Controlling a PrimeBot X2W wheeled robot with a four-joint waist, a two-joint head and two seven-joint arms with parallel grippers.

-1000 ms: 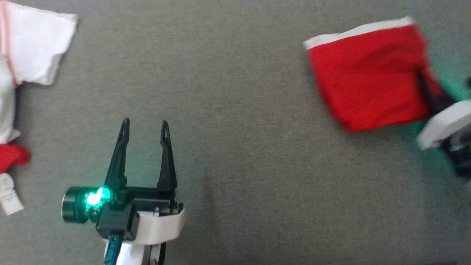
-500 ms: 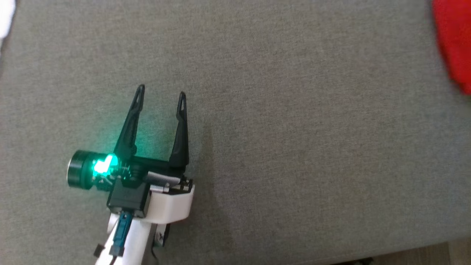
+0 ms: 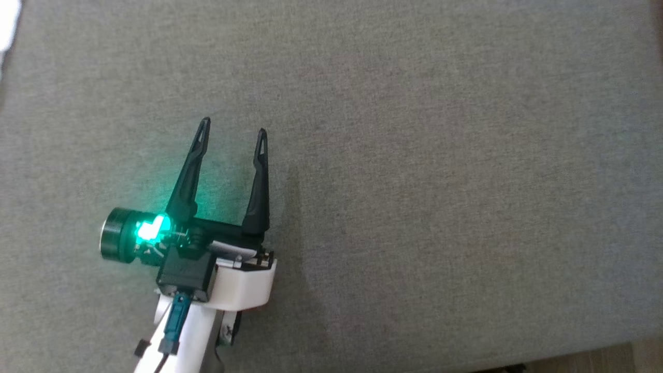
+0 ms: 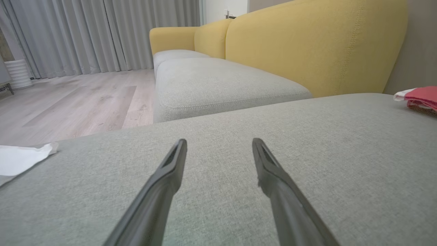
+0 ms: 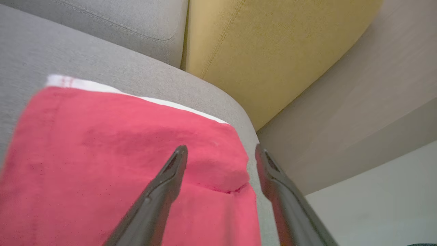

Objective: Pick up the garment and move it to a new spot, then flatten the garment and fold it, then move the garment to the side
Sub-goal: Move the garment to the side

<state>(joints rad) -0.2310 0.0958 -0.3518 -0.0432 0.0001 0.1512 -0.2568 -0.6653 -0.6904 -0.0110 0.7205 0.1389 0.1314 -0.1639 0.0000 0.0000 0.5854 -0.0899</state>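
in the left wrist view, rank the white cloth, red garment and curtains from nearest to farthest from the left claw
1. white cloth, low on the left, on the same cushion as the left claw.
2. red garment, at the cushion's far right edge.
3. curtains, across the floor at the back.

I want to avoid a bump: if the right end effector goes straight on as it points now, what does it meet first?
Most likely the red garment, right ahead of the right end effector on the grey seat cushion; depth is unclear.
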